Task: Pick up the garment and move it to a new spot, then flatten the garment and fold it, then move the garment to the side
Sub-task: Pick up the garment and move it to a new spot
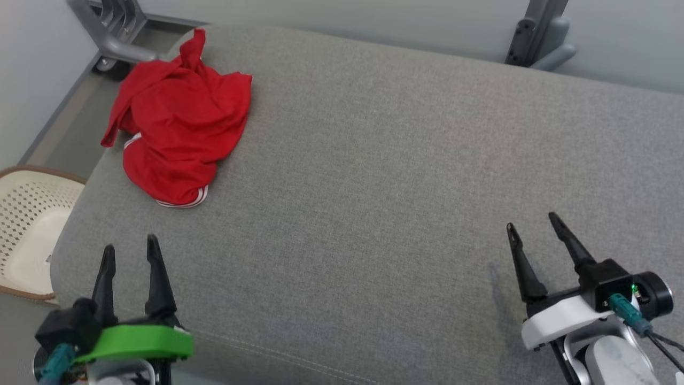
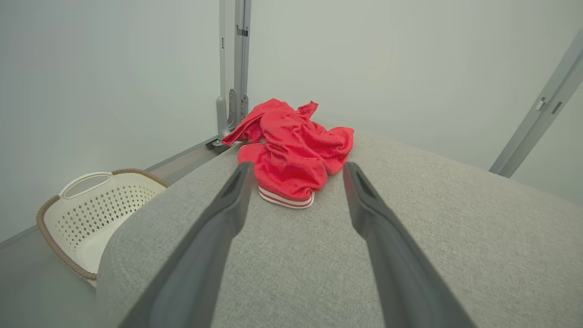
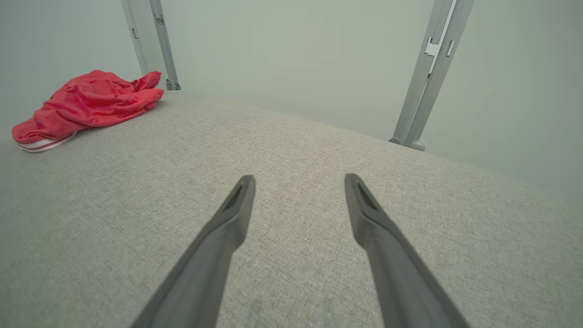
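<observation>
Red garment [image 1: 179, 120], crumpled with its white-striped hem showing, lies at ten o'clock on the grey upholstered surface [image 1: 401, 160], close to the edge. Left gripper [image 1: 130, 243] at seven o'clock, right gripper [image 1: 532, 221] at four, both with fingers apart and empty. Pickup not yet begun; next, I'd judge, the left reaches forward and pinches the heap.

Grey fabric table [image 1: 385, 176]: broad bare stretch across middle and right. Only obstacle on it: crumpled red garment [image 1: 181, 123], far left corner. Open lane from left gripper [image 1: 130, 243] to it. Metal posts [image 1: 537, 32] beyond far edge; basket [image 1: 26, 224] on floor off left edge.
</observation>
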